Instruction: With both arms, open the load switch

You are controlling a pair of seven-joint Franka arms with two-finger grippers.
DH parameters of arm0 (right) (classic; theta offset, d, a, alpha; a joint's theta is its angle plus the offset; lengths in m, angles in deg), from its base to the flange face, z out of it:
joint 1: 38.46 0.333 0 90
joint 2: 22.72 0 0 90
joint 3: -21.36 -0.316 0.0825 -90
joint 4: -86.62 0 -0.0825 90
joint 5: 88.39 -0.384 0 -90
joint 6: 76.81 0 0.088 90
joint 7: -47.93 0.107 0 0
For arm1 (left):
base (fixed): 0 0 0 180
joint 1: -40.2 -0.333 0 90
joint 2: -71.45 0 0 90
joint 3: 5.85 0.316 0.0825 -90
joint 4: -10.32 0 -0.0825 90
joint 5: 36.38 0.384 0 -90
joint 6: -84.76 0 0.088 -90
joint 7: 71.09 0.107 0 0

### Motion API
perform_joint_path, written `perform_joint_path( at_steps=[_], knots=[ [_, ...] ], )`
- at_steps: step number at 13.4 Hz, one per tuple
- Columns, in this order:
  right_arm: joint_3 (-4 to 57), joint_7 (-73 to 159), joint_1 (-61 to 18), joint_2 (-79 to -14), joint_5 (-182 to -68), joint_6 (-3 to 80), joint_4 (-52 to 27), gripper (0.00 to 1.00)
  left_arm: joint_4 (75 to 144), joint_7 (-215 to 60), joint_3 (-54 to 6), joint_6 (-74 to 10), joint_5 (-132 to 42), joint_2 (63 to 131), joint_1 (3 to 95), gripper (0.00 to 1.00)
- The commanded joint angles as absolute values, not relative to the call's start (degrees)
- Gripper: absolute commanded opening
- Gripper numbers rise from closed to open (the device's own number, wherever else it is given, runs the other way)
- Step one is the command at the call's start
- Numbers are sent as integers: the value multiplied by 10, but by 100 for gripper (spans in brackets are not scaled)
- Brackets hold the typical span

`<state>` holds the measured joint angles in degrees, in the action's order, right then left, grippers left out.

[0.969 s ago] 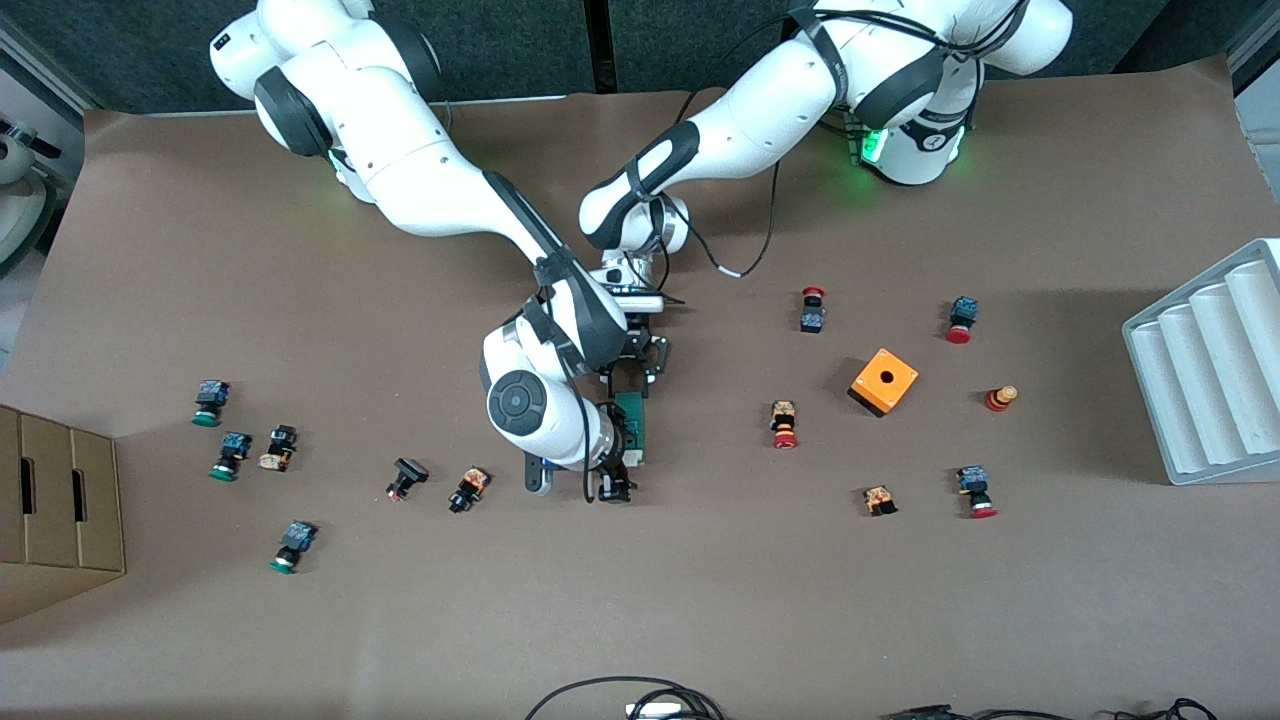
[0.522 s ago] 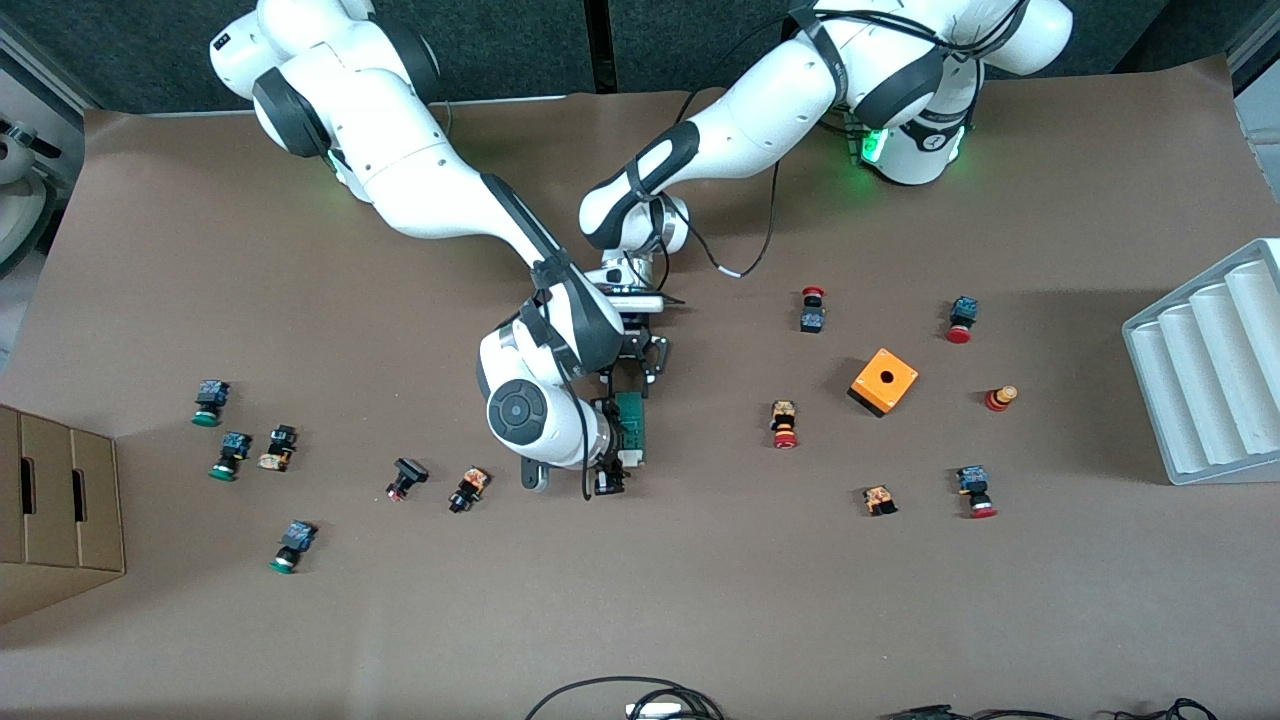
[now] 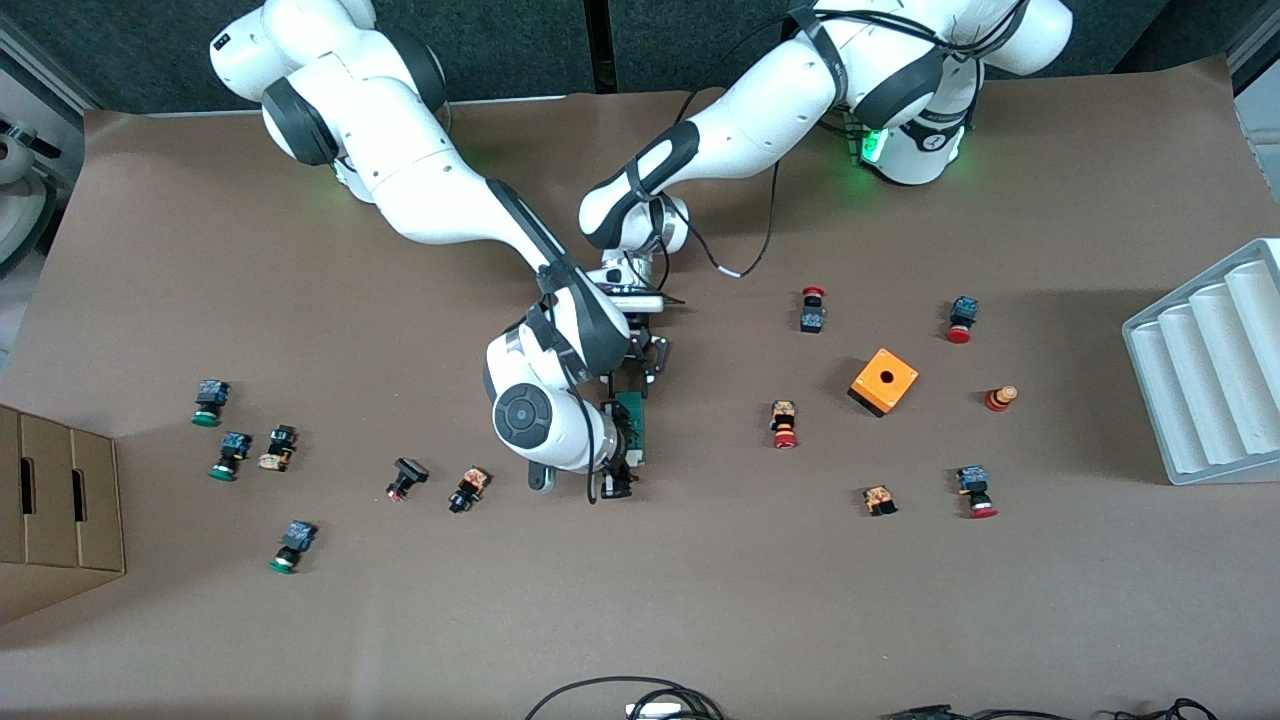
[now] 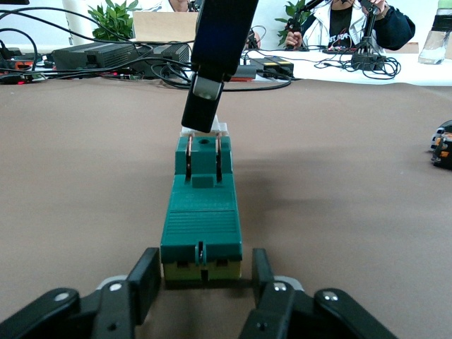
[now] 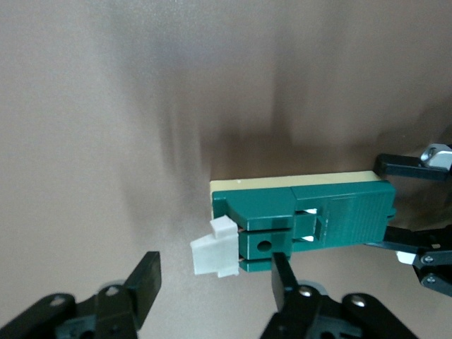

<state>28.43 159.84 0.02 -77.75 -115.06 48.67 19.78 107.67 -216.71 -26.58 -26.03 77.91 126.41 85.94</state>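
Bench: brown cover, with small parts scattered from one end to the other.
Load switch: lies flat about mid-bench. It is a slim dark-green block with a pale yellow base, its long axis running from the robots' side toward the front camera.
White piece: juts out of the switch's end nearer the front camera.
Left arm: reaches in from its base to the switch's plain end, the end away from the white piece.
Left tool: low at the bench, a bit over half open. Its fingers straddle that end of the block. One pad looks to be against the side, with a thin gap at the other. It is not clamped as far as I can see.
Right arm: comes across from its own base, its wrist over the white-piece end.
Right tool: open wide and holding nothing. One finger is at the green body just beside the white piece; the other stands clear over bare bench. The white piece sits between them.
Orange box: has a hole on top and sits toward the left arm's end, well apart from the switch.
Red-capped push buttons: scattered around the orange box.
Green-capped push buttons: clustered toward the right arm's end.
Grey ribbed tray: at the bench edge, at the left arm's end.
Cardboard box: at the edge, at the right arm's end.
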Motion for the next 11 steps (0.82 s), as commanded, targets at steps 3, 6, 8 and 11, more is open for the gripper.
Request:
perform_joint_path(
  at_steps=[3,6,8,11],
  knots=[
    [294,1606,5,-793,-1170,471,228,64,1071,-2183,-260,-249,787,1276,868,58],
    [294,1606,5,-793,-1170,470,227,61,1072,-2182,-260,-249,787,1275,868,58],
    [294,1606,5,-794,-1170,466,227,59,1071,-2180,-260,-249,787,1275,868,58],
    [294,1606,5,-794,-1170,465,227,54,1072,-2181,-260,-249,787,1275,868,58]
  ],
)
